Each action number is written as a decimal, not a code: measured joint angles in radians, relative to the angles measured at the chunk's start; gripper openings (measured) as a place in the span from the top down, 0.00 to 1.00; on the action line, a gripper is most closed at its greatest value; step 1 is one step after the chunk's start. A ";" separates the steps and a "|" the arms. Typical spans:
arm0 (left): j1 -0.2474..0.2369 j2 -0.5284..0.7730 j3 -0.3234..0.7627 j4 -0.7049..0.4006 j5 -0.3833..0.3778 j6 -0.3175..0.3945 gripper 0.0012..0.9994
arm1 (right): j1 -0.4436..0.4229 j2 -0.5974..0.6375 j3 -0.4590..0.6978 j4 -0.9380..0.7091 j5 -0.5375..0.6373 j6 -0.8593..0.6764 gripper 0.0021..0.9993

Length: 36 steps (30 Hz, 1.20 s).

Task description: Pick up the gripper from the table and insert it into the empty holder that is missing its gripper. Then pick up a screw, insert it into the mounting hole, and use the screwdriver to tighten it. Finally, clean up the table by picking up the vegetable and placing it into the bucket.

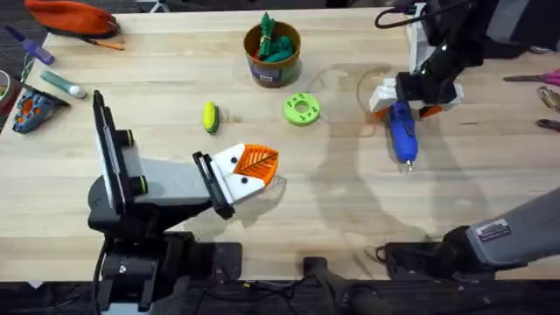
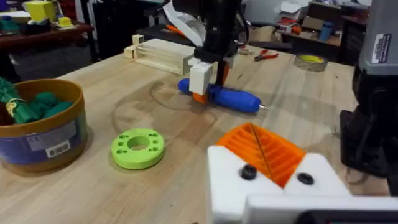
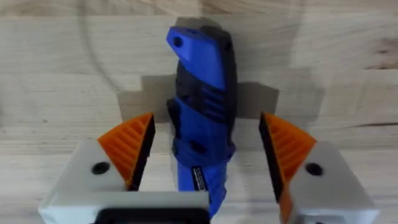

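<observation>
The blue screwdriver [image 1: 402, 131] lies flat on the table at the right, bit toward the front edge. My right gripper [image 1: 407, 101] stands open over its rear end. In the right wrist view the orange pads [image 3: 132, 144] flank the screwdriver [image 3: 202, 81] with a gap on each side. My left gripper [image 1: 254, 168] rests low at centre-left, shut, both orange pads [image 2: 264, 149] pressed together on white mounts. The yellow-green vegetable [image 1: 210, 116] lies behind it. The bucket [image 1: 272, 54] at the back holds dark green leafy toys. The loose gripper and a screw are out of view.
A green disc with holes [image 1: 301, 108] sits between the bucket and the screwdriver. An orange pouch [image 1: 72, 16] and small items crowd the back left corner. Tools lie at the right edge [image 1: 549, 98]. A wooden box [image 2: 163, 56] stands behind the right arm.
</observation>
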 joint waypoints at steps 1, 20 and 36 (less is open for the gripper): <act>0.000 0.000 0.000 0.000 0.000 0.000 0.99 | 0.000 0.000 -0.005 0.004 0.001 0.000 0.04; 0.000 0.000 0.000 0.000 0.000 0.000 0.99 | 0.000 0.031 -0.013 0.026 0.024 -0.019 0.04; 0.000 0.000 0.000 0.000 0.000 0.000 0.99 | 0.002 0.032 -0.013 0.034 0.020 -0.026 0.58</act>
